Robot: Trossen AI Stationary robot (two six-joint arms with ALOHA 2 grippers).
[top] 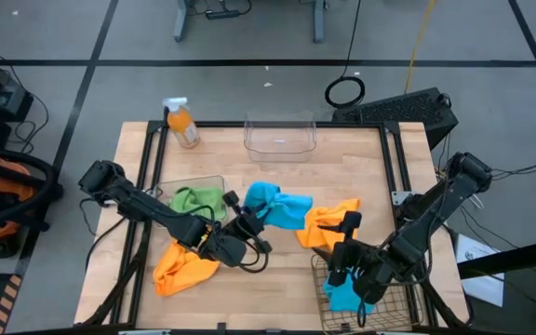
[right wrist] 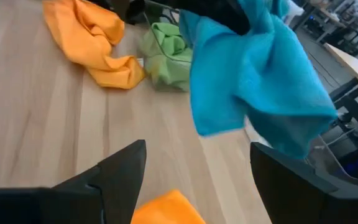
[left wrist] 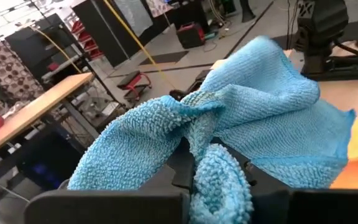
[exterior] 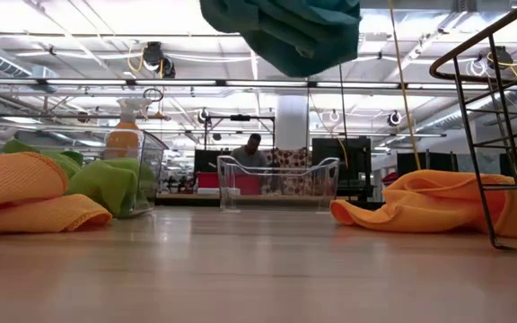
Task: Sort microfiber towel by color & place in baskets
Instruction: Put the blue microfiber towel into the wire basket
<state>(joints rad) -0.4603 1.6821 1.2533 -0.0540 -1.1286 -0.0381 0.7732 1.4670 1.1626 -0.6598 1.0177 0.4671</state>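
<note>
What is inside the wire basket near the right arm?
A blue cloth lies inside the wire basket. The right gripper hangs over it, so part of the inside is covered; I cannot tell if anything else lies there.

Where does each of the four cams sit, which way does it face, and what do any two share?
High: overhead, straight down on the table; both arms show.
Low: table-top height, level toward the room; no arm visible, lifted blue towel overhead.
Left wrist: on the left arm, facing the blue towel clamped in the left gripper.
Right wrist: on the right arm, looking past the open right gripper.
Shared: all four show that towel.
</note>
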